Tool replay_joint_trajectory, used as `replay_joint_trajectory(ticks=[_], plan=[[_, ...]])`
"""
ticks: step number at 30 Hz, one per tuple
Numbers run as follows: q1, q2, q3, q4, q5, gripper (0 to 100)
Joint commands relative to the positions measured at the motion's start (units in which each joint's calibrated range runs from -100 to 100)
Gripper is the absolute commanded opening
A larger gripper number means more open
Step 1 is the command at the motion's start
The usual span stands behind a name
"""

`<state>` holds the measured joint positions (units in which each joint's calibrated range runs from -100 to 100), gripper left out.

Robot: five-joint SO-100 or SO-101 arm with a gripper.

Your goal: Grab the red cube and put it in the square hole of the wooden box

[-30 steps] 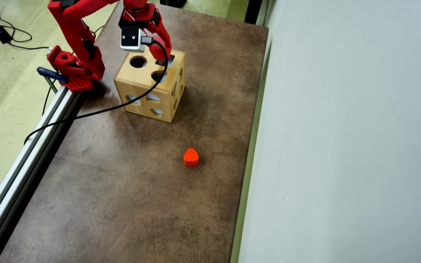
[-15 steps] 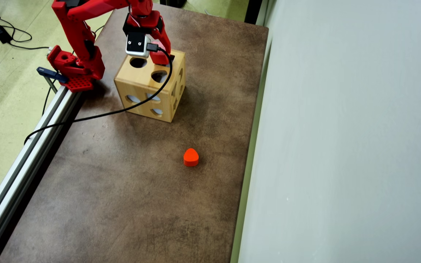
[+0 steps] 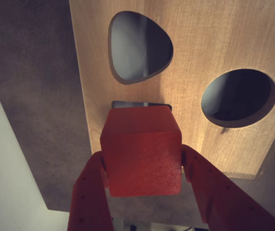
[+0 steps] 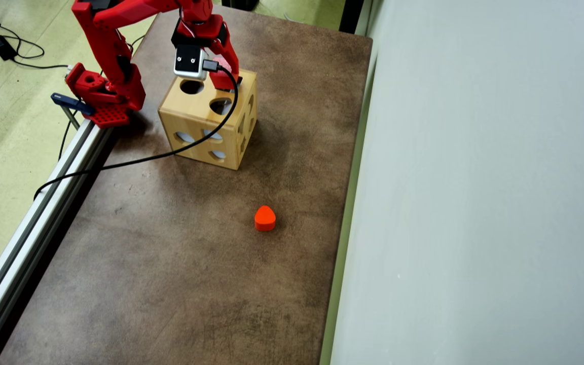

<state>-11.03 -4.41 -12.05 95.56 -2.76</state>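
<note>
A: Where does the red cube point(image 3: 142, 151) sit relative to the wooden box point(image 3: 200, 57)?

B: In the wrist view it hangs over the box's top face, covering most of the square hole point(image 3: 142, 104); only a thin dark strip of the hole shows past the cube's far edge.

A: And the gripper point(image 3: 143, 166)?

B: Its two red fingers point(image 3: 92, 192) press the cube from either side, so it is clamped on the cube. In the overhead view the gripper point(image 4: 222, 77) stands at the box's far top edge, and the cube itself cannot be made out there behind the arm.

A: What else is cut into the box?

B: On the top face, a rounded teardrop-like cut-out point(image 3: 138, 45) lies just beyond the square hole, and a round cut-out point(image 3: 238, 96) sits to the right of it in the wrist view.

A: Anything away from the box?

B: An orange-red rounded block point(image 4: 264, 218) lies on the brown table point(image 4: 170, 263), well apart from the wooden box point(image 4: 190, 121), towards the bottom of the overhead view. A black cable point(image 4: 135, 159) trails from the wrist camera across the box's front face.
</note>
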Motion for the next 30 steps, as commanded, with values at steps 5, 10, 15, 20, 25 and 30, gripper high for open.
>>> replay_joint_trajectory(ticks=[5,10,15,20,25,30], plan=[[-0.11,0.37,-0.29,-0.47,-1.27,10],[-0.41,2.58,-0.29,-0.55,-1.22,10],[-0.41,2.75,-0.29,-0.79,-1.22,10],[-1.15,2.75,-0.83,-0.87,-1.27,10],[-3.46,2.75,-1.18,-0.87,-1.51,10],[-2.64,2.75,-0.47,-0.87,-1.66,10]])
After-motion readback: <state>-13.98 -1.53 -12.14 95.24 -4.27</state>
